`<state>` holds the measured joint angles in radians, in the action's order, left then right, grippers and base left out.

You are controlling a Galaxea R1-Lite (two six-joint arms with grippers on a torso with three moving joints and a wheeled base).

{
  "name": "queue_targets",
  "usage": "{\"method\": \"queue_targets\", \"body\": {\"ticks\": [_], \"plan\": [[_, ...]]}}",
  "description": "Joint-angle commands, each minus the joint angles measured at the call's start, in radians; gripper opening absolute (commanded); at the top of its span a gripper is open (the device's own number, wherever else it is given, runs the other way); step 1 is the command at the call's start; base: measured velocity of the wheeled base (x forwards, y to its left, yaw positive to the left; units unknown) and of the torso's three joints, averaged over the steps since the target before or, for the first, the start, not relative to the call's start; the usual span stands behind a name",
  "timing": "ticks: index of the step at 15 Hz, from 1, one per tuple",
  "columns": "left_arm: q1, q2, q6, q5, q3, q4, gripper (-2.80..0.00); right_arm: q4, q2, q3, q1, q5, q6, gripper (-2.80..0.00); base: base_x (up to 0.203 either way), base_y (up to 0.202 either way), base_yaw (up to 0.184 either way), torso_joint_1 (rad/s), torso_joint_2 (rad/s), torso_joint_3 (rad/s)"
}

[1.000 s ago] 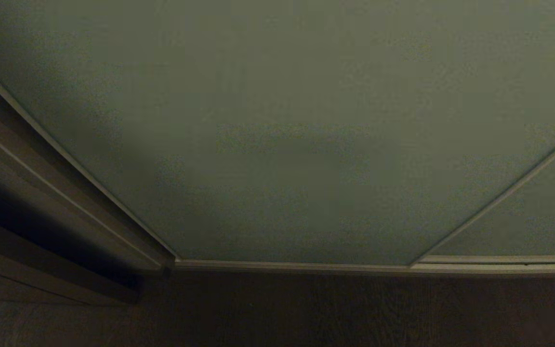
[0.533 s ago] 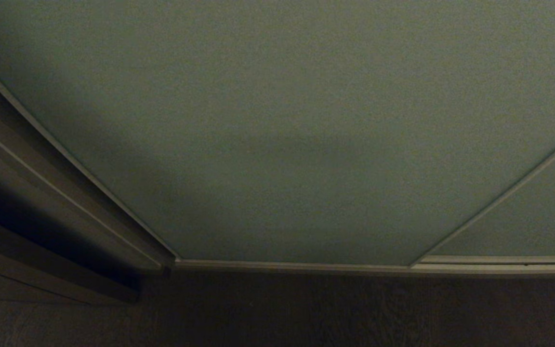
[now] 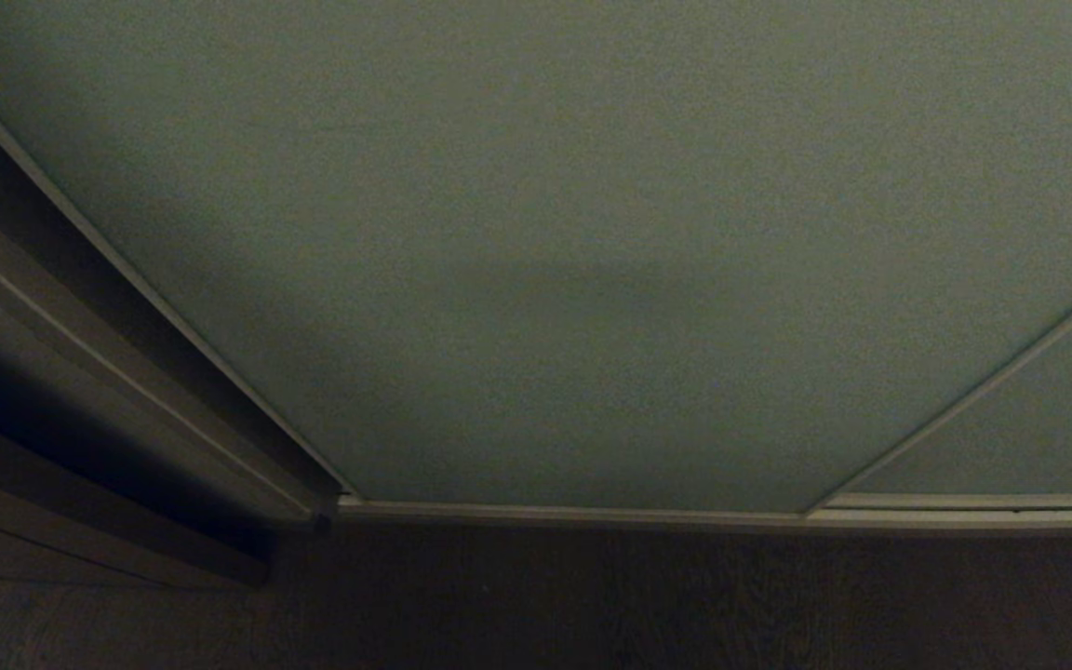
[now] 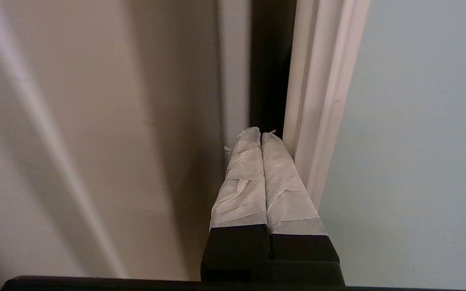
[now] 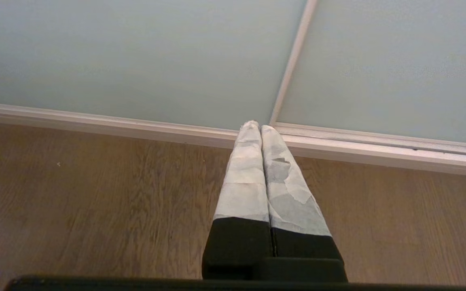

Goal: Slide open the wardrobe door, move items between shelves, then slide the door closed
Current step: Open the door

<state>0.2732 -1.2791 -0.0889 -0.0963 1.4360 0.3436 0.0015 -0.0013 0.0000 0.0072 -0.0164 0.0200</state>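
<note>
Dim room: brown wood-grain floor [image 5: 75,202], pale, shadowed panelling [image 3: 52,372] at left.

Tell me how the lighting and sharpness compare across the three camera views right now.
Head view: dim and grainy, a soft shadow across the door, its straight frame lines splayed by the lens. Left wrist view: bright, the wall beside the door smeared, the left gripper sharp at the dark gap. Right wrist view: evenly lit and clear, right gripper over the floor.
</note>
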Motion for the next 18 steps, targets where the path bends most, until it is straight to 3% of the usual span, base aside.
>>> {"method": "queue_targets", "body": {"ticks": [1, 4, 10, 14, 18], "plan": [[-0.032, 0.016, 0.000, 0.001, 0.000, -0.001, -2.80, 0.000, -0.002, 0.000, 0.000, 0.000, 0.001, -2.80, 0.000, 0.000, 0.000, 0.000, 0.00, 0.000], [-0.072, 0.065, 0.012, 0.000, -0.005, -0.029, -2.80, 0.000, -0.002, 0.000, 0.000, 0.000, 0.000, -2.80, 0.000, 0.000, 0.000, 0.000, 0.00, 0.000], [-0.040, 0.178, 0.005, 0.016, -0.104, -0.037, -2.80, 0.000, -0.002, 0.000, 0.000, 0.000, 0.001, -2.80, 0.000, 0.000, 0.000, 0.000, 0.00, 0.000], [-0.027, 0.124, -0.001, 0.024, -0.117, -0.091, -2.80, 0.000, -0.002, 0.000, 0.000, 0.000, 0.000, -2.80, 0.000, 0.000, 0.000, 0.000, 0.00, 0.000], [-0.057, 0.007, -0.004, -0.010, -0.061, -0.180, -2.80, 0.000, -0.002, 0.000, 0.000, 0.000, 0.001, -2.80, 0.000, 0.000, 0.000, 0.000, 0.00, 0.000]]}}
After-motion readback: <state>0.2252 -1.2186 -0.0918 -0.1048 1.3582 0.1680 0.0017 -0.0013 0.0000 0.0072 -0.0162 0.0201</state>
